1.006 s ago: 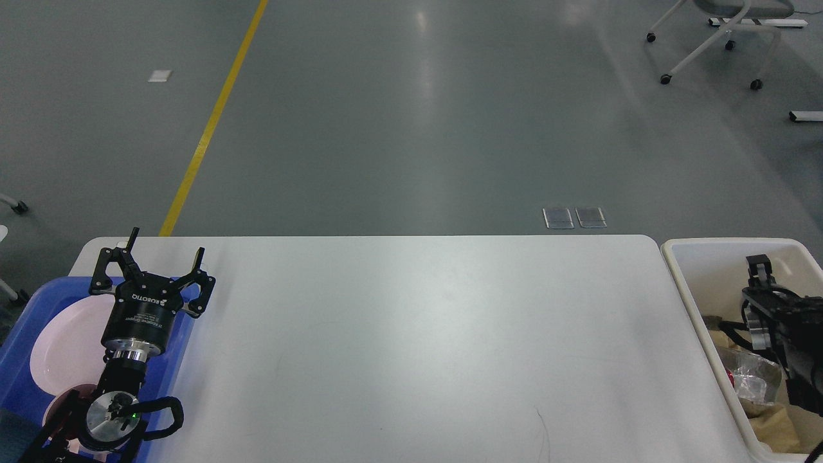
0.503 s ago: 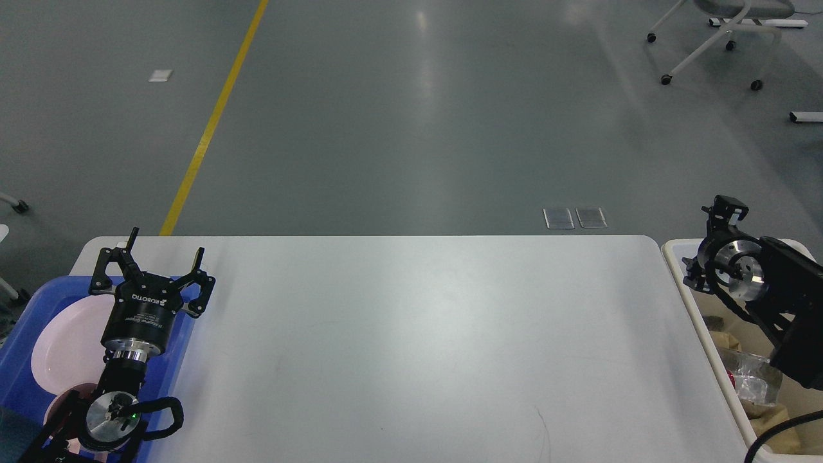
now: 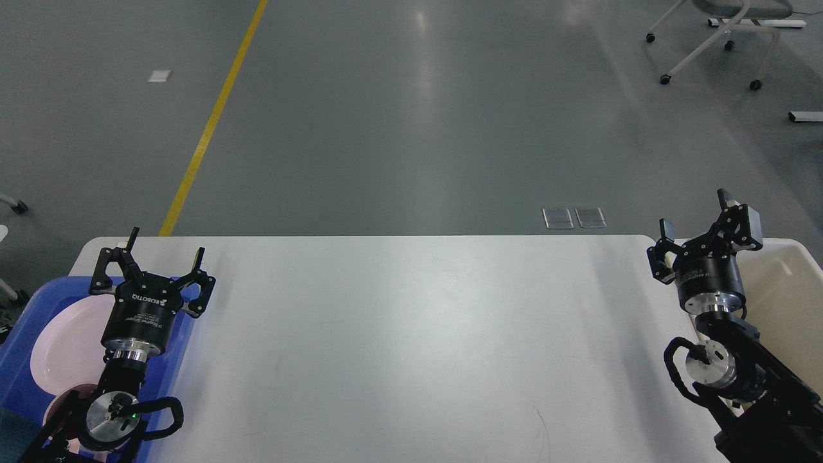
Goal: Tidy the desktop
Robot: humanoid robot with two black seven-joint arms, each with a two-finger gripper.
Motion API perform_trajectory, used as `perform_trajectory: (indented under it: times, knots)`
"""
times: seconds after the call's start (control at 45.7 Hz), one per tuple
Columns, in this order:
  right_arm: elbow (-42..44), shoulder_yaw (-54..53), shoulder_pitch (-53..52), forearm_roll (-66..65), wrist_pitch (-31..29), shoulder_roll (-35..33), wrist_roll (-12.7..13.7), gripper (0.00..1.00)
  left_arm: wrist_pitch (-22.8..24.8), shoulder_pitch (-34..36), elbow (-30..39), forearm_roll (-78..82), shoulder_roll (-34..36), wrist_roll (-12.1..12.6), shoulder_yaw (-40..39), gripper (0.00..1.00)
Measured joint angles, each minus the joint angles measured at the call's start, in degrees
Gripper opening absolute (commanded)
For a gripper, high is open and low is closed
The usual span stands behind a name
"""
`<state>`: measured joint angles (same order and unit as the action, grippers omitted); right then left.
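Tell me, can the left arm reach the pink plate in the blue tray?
Probably yes: the open left end effector hovers over the tray, nothing covers the plate.

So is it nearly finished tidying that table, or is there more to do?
It looks about finished. The desktop shows nothing lying on it. Plates sit in the blue tray at left, and the cream bin stands at right. The left gripper and right gripper are both open and hold nothing. I see nothing left to collect.

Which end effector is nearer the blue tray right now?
Left. The left end effector hangs open over the blue tray's far right corner; the right end effector is across the desktop, by the cream bin.
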<state>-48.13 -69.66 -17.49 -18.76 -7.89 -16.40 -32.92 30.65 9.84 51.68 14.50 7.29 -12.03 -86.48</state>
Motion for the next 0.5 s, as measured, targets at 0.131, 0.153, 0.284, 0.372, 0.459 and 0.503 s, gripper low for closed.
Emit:
perform_trajectory:
  times: [0.131,0.153,0.284,0.372,0.459,0.503]
  knots:
    - [0.2,0.2,0.5,-0.3,-0.3,1.4,-0.3,1.00,0.0,0.0,0.0,0.0,0.0,0.0,0.0,0.96]
    - [0.2,0.2,0.6,-0.3,-0.3,1.6,-0.3,1.00,0.0,0.0,0.0,0.0,0.0,0.0,0.0,0.96]
    - [0.0,0.1,0.7,0.0,-0.4,2.7,-0.3,1.00,0.0,0.0,0.0,0.0,0.0,0.0,0.0,0.96]
    - [-0.5,0.1,0.8,0.1,-0.9,2.9,-0.4,1.00,0.0,0.0,0.0,0.0,0.0,0.0,0.0,0.96]
    - [-0.9,0.1,1.0,0.1,-1.2,2.9,-0.4,1.00,0.0,0.0,0.0,0.0,0.0,0.0,0.0,0.96]
    - [-1.0,0.1,1.0,0.1,-1.2,2.9,-0.4,1.00,0.0,0.0,0.0,0.0,0.0,0.0,0.0,0.96]
